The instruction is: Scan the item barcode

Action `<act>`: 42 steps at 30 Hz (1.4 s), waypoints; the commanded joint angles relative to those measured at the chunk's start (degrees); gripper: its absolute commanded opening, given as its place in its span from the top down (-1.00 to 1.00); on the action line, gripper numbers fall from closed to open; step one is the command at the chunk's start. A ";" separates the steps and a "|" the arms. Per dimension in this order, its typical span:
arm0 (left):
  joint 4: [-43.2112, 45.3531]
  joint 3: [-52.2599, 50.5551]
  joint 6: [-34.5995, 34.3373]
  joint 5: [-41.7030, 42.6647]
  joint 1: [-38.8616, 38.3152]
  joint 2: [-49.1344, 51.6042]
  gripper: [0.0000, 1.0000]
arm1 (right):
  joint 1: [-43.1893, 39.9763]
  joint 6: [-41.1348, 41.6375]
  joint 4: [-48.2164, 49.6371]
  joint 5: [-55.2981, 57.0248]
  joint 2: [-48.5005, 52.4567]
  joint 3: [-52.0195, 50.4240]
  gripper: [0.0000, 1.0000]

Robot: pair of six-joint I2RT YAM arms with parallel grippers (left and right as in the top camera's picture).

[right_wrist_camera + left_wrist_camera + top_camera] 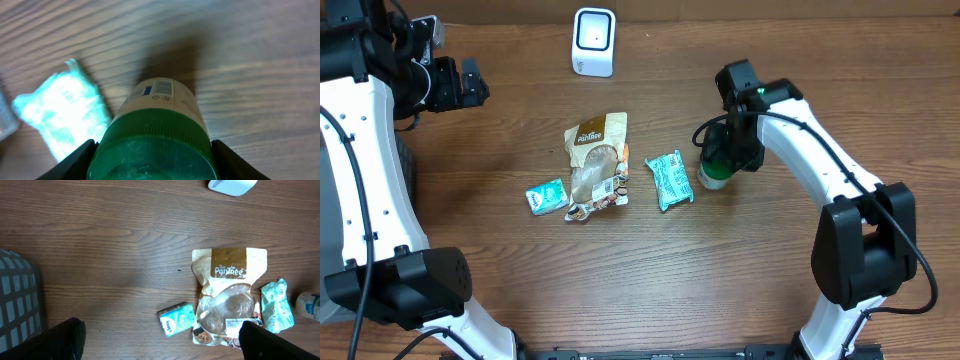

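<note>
The bottle (711,176), white with a green cap, stands on the table (500,260) to the right of the brown pouch (597,165), beyond a teal packet. The right gripper (154,150) is over it, and in the right wrist view its two fingers (75,162) lie against opposite sides of the cap, grasping it. The bottle's white label carries a small blue mark and a few grey symbols, too blurred to read.

The pouch lies flat and reads "The Pantree" in pale letters on a darker brown band. Below that is a clear window, and near its lower edge a white sticker with print too fine to make out. The teal packet (669,180) lies just beside the pouch on its right. A smaller teal packet (547,196) sits near the pouch's lower left corner, with white writing that cannot be read. The white scanner (593,41) stands well above the pouch at the far edge of the table.

The left gripper (475,84) is far to the upper left of the pouch, its fingers spread wide with nothing between them.
</note>
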 commanded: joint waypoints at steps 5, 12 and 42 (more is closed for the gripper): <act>0.07 -0.02 0.90 0.50 0.22 -0.11 -0.99 | 0.11 -34.97 -1.16 -2.49 -0.76 9.38 0.10; 0.07 -0.02 0.90 0.50 0.22 -0.11 -0.99 | 0.11 -54.99 -1.64 5.64 -0.44 7.65 0.22; 0.07 -0.02 0.90 0.50 0.15 -0.11 -0.99 | -3.23 -29.16 -4.24 0.85 -0.35 8.39 -1.00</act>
